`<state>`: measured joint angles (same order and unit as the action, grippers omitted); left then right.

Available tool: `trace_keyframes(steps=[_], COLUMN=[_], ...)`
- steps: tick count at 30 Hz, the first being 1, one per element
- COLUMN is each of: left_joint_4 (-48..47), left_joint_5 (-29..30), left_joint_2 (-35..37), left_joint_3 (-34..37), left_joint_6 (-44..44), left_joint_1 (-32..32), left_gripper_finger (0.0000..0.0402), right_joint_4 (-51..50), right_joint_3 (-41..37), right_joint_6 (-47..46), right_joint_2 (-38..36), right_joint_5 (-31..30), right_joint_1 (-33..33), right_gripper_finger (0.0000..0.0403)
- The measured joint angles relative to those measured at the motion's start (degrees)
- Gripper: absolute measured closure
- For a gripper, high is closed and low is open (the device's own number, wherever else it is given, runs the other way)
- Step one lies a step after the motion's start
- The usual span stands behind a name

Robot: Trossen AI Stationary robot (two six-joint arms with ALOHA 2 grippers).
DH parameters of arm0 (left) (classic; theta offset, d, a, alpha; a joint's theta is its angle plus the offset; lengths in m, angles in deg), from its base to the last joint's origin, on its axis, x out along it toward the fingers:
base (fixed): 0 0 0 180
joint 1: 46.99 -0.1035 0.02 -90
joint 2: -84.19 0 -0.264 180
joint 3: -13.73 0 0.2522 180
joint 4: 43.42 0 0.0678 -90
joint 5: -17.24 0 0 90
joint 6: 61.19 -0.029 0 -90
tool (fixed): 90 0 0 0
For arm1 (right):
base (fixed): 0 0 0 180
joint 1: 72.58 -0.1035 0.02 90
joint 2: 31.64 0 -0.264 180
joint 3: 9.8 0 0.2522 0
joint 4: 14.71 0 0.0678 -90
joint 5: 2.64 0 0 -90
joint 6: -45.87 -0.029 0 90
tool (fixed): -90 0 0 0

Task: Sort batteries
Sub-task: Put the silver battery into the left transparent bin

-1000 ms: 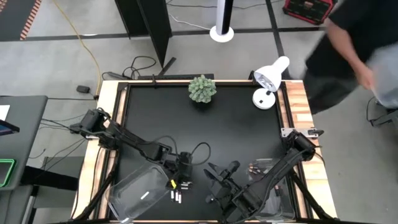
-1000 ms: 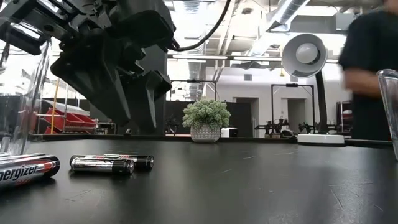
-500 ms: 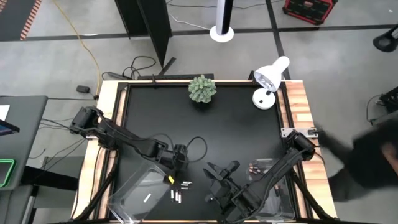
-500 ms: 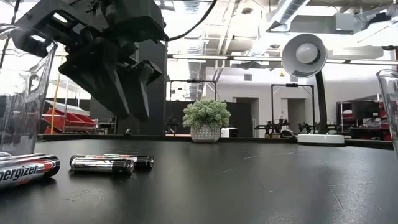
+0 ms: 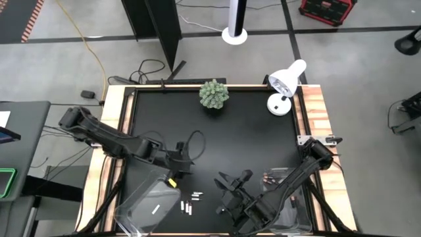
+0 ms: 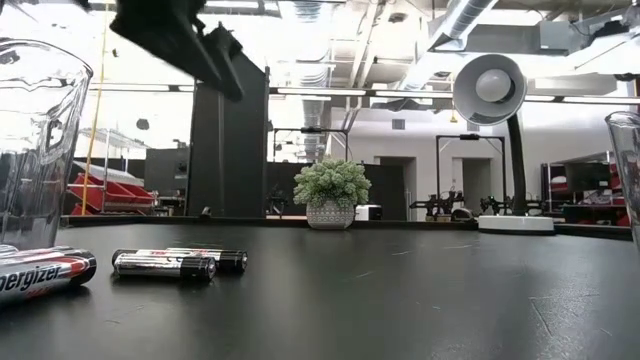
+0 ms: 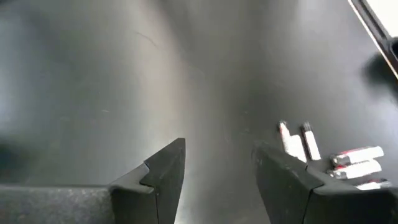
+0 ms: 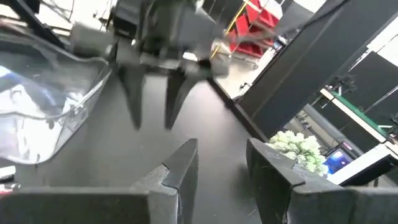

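Above the black table [image 5: 250, 138], near its left-front part, the left gripper [image 5: 172, 172] hangs with its two dark fingers [image 7: 166, 177] apart and nothing between them; it sits just beside the rim of the left bin [image 5: 141, 210], a clear tub at the table's front-left corner. One white battery [image 5: 155, 210] lies inside that bin. On the mat just right of the bin lie the loose batteries [image 5: 189, 202]: a pair side by side and a small cluster nearer the front edge, all flat on the table, clear of the fingers. From table height two dark ones [image 6: 180, 263] lie side on, with a red-and-black one [image 6: 45, 274] closer to the lens. The right gripper [image 5: 227, 191] rests low near the front middle, its fingers [image 8: 180, 171] parted and empty, pointing toward the left arm. To the right of it a second clear bin [image 5: 286, 197] holds some dark batteries [image 5: 273, 178]. Farther back stand a small potted plant [image 5: 214, 94] and a white desk lamp [image 5: 286, 82] at the rear right corner.
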<state>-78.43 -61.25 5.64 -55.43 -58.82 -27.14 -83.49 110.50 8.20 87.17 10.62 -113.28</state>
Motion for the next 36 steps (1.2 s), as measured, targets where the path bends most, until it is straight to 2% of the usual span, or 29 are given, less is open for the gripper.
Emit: trace_keyframes(steps=[5,10,13,17,19,22,26,30,36], left_joint_4=[-3.1,-5.8,-5.9,-3.7,-2.9,-1.9,-0.5,2.5,3.6], left_joint_5=[8.9,18.0,22.7,26.9,28.4,30.5,31.7,31.8,31.8], left_joint_2=[6.2,14.1,18.8,24.0,25.6,27.0,28.0,28.7,31.0], left_joint_3=[0.0,0.4,1.5,5.2,7.4,10.7,13.8,15.7,17.4], left_joint_6=[1.7,3.9,5.0,6.9,8.5,10.2,10.5,9.0,8.3], left_joint_1=[2.1,5.9,8.7,12.1,13.3,14.8,15.2,15.2,15.3], left_gripper_finger=[0.0224,0.0224,0.0224,0.0224,0.0224,0.0224,0.0224,0.0224,0.0224], right_joint_4=[0.2,3.4,8.5,18.5,18.2,18.9,25.8,30.9,38.4], right_joint_3=[0.0,0.0,-0.1,-5.3,-7.3,-9.4,-13.6,-16.7,-20.1], right_joint_6=[2.3,8.5,14.7,22.9,23.8,21.5,20.8,19.0,17.1], right_joint_2=[0.0,0.0,0.3,0.3,0.6,0.5,0.5,0.5,0.5], right_joint_5=[5.9,16.6,27.5,44.2,49.3,53.4,58.6,59.1,63.1], right_joint_1=[1.3,4.0,5.9,8.2,8.9,10.0,11.6,13.2,15.1], right_gripper_finger=[0.0255,0.0255,0.0255,0.0255,0.0255,0.0255,0.0255,0.0255,0.0255])
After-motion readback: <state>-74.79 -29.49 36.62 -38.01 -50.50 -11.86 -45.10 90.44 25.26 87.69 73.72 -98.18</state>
